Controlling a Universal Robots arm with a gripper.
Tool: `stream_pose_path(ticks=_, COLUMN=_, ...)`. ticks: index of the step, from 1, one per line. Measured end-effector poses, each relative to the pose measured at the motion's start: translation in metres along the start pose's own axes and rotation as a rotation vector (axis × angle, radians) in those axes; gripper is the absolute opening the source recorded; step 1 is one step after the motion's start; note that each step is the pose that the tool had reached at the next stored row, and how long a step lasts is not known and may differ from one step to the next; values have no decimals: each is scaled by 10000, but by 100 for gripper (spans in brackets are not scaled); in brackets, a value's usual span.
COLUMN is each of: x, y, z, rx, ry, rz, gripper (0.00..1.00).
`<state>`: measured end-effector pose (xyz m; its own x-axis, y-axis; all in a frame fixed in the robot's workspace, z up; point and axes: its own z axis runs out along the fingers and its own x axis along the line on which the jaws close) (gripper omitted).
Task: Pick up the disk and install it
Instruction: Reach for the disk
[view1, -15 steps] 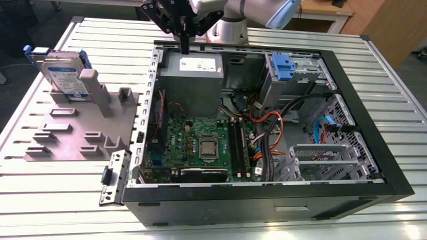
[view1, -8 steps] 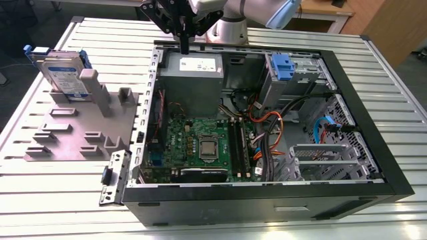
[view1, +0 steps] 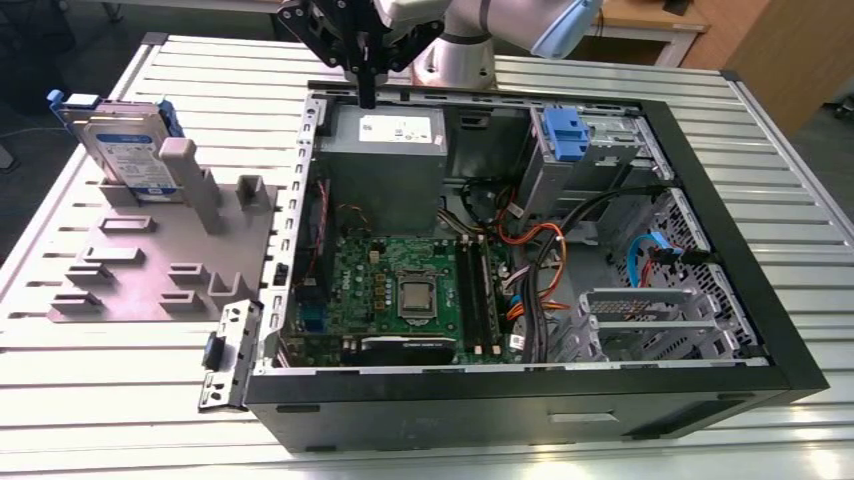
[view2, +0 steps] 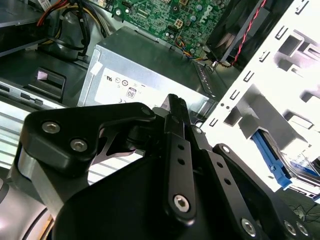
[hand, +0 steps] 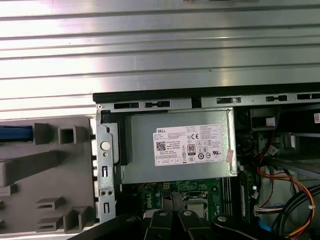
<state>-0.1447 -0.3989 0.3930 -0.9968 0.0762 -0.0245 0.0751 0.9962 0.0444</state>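
Hand (view1: 363, 95) closed on nothing, above grey box (view1: 387, 130) (disk (view1: 127, 155) well apart)

Silver-grey tubular arm (view1: 454, 55) with a pale blue joint cap (view1: 567, 28). Matte black gripper (view1: 367, 97), angular linkage bars (view2: 180, 160) studded with silver screws (view2: 181, 201) and small holes; grey metal block (view2: 30, 175) behind the black knuckle in the second wrist view.

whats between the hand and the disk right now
In the exterior view, the computer case's side wall and a strip of bare table lie between the hand and the disk standing in the grey tray.
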Motion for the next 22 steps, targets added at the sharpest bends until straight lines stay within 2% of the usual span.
stream_pose_path(ticks=22, x=41, y=-3, z=6, rx=1, ry=1, rz=0, gripper=11)
